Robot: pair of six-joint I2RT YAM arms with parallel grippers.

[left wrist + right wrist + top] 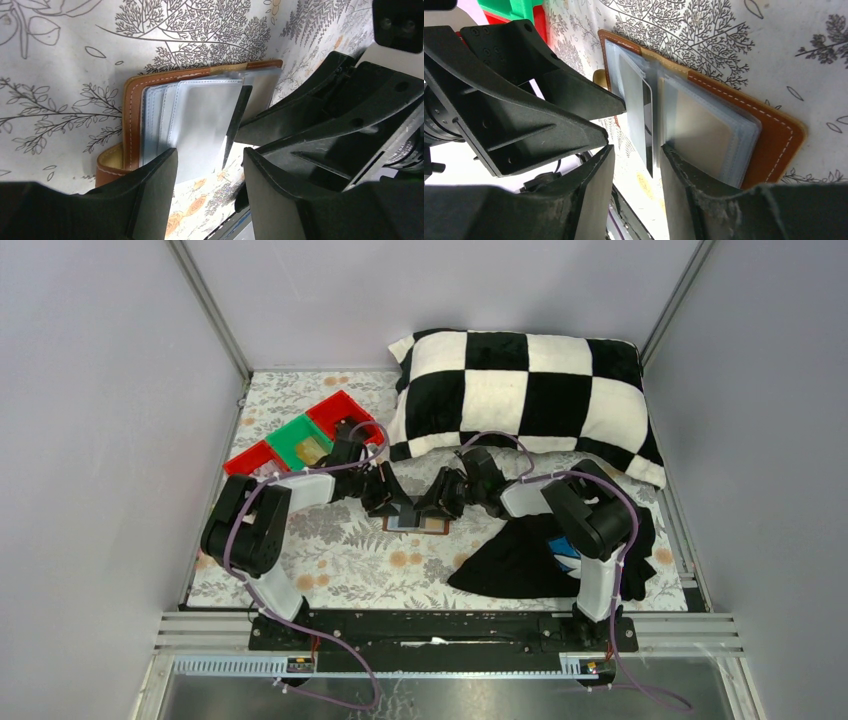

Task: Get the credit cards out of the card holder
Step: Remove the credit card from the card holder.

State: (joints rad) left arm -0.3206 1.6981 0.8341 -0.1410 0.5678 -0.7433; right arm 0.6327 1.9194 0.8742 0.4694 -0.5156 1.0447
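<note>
The card holder (418, 524) lies open on the floral worktop (340, 560), dead centre between the arms, with the red and green trays (290, 445) at its 10 o'clock. One clear plastic sleeve page stands up from the holder, its free edge tilted up off the pockets. The left pincer (207, 160) is part open, straddling that page's 6 o'clock edge. The right pincer (635, 150) is also apart, with the page's edge in its gap but not pinched (a sliver of space shows either side). The page looks light and slick. It is best pinched flat across its exposed edge while the brown rim is pinned.
</note>
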